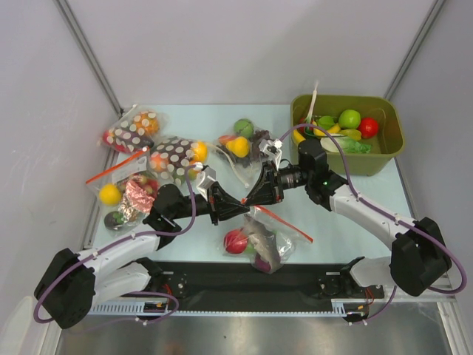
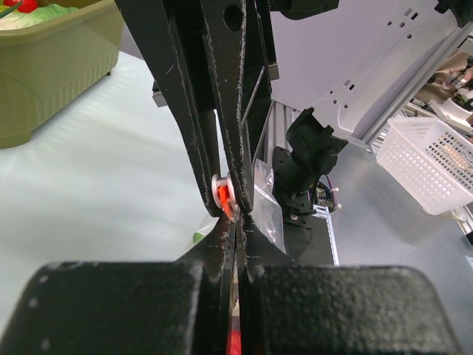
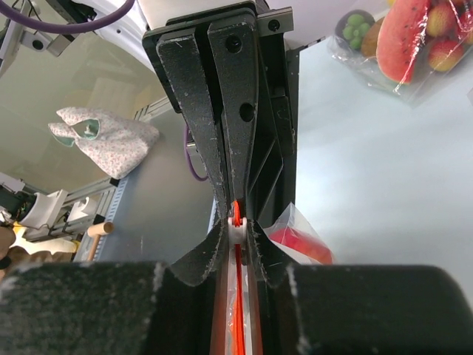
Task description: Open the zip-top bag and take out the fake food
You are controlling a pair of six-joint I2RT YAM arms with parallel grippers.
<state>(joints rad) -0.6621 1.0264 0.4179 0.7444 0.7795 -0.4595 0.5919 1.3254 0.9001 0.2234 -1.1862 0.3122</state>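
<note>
The zip-top bag (image 1: 281,238) hangs and rests at the table's front middle, its red-orange zip strip (image 1: 290,224) running right. Inside show a red ball (image 1: 235,241) and a purple piece (image 1: 264,250); a green bit (image 2: 198,237) peeks out in the left wrist view. My left gripper (image 1: 235,205) and right gripper (image 1: 250,200) meet tip to tip above the bag. The left gripper (image 2: 236,222) is shut on the strip's end. The right gripper (image 3: 236,231) is shut on the white zip slider (image 3: 236,226), with the red strip (image 3: 238,318) between its fingers. The red ball (image 3: 303,245) shows beside them.
A green bin (image 1: 392,151) of toy fruit stands at the back right. Other filled bags lie at the back and left: two brown dotted ones (image 1: 174,155), one with a green ball (image 1: 242,139), one with a yellow ball (image 1: 122,196). A white basket (image 2: 432,163) stands off the table.
</note>
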